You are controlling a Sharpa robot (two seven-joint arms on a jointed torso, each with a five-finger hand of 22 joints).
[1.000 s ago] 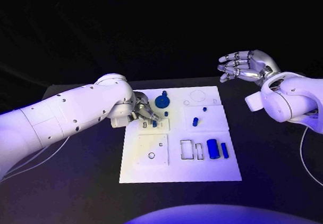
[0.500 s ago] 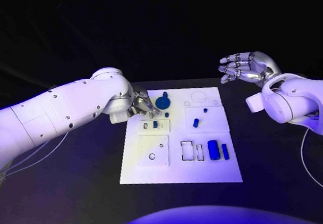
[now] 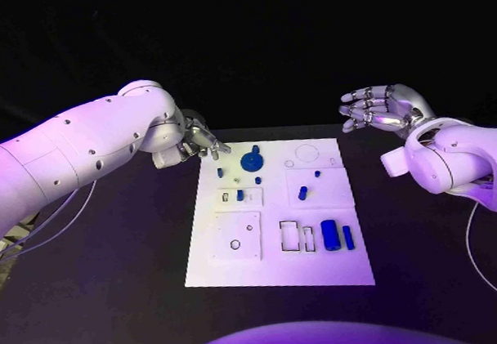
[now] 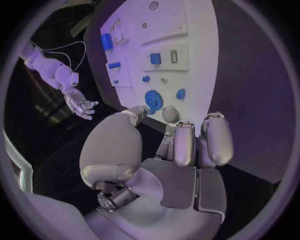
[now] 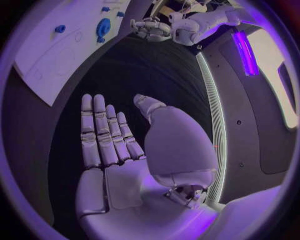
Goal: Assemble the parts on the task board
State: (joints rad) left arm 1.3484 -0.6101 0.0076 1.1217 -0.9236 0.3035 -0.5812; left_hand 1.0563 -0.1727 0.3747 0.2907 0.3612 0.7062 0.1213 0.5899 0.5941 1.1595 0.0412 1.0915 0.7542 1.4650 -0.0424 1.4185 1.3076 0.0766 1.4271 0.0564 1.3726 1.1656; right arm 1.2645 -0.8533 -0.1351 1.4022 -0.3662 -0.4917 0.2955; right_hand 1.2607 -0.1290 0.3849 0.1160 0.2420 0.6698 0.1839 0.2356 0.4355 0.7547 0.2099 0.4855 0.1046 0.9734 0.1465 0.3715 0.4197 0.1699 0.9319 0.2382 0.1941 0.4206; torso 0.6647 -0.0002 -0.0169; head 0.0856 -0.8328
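- White task board [image 3: 217, 269] is lying flat in the middle of the black table [image 3: 105, 276] in the head view, carrying small blue parts: a round disc [image 3: 251, 161] near its far edge, a short peg [image 3: 303, 191] mid-board, and a block [image 3: 328, 232] with a slim bar [image 3: 348, 237] beside it at the near right
- Left hand [image 3: 199, 140] is hovering just off the board's far left corner, fingers loosely spread and holding nothing; right hand [image 3: 382, 108] is hanging well apart from the board on its far right side, fingers curved but apart, also carrying nothing
- Left wrist view is looking past the left hand [image 4: 181, 145], its fingers [image 4: 215, 137] partly bent with nothing between them, toward the task board [image 4: 200, 60]; the disc [image 4: 153, 100] is lying nearest the fingertips, with a square part [image 4: 155, 58] seated farther along
- Right wrist view is showing the right hand [image 5: 125, 145] part open, fingers [image 5: 100, 130] gently curved, with the task board [image 5: 44, 60] and disc [image 5: 102, 26] well away
- Parts are looking like rigid, light plastic, likely smooth and easy to flick aside; a fingertip pinch across the short sides of the peg or bar, or across the disc's rim, is probably the safest hold
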